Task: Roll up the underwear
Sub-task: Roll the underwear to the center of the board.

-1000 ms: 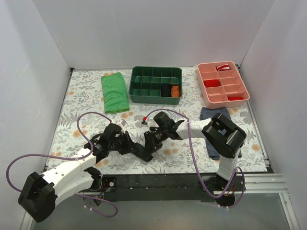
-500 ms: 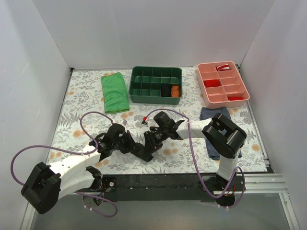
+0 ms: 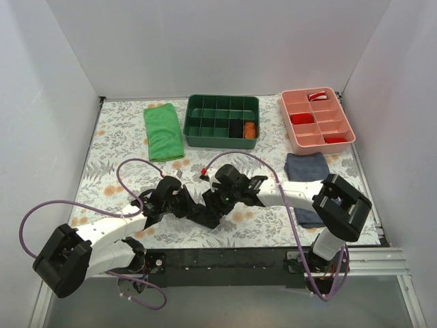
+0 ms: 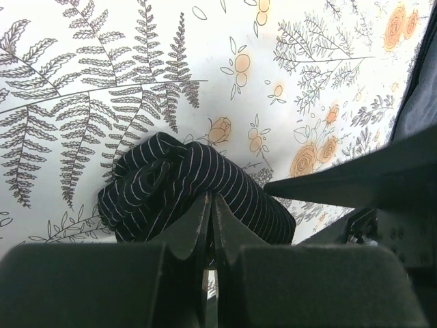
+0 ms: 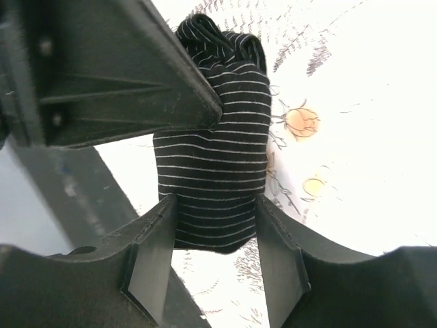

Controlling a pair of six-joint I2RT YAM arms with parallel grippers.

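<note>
Both arms are down low at the near middle of the floral-print worktop, heads together over the underwear, which lies there as a tight black pinstriped roll between them. On the left wrist camera the left tool is clenched, fingers pressed together with barely a slit between them, tips right up against the side of the roll; whether any fabric is nipped in that slit, I cannot tell. Over to the right wrist camera: the right tool straddles one end of the roll, its two fingers spread wide and the bundle filling the gap and touching both, but it is still opening, not grasping the underwear. In the same view the left arm's dark wedge meets the roll from the upper left. Well apart, along the far edge, sit a bright green folded cloth, a green compartment tray and a pink compartment tray, with a navy-blue folded garment just below the pink one.
</note>
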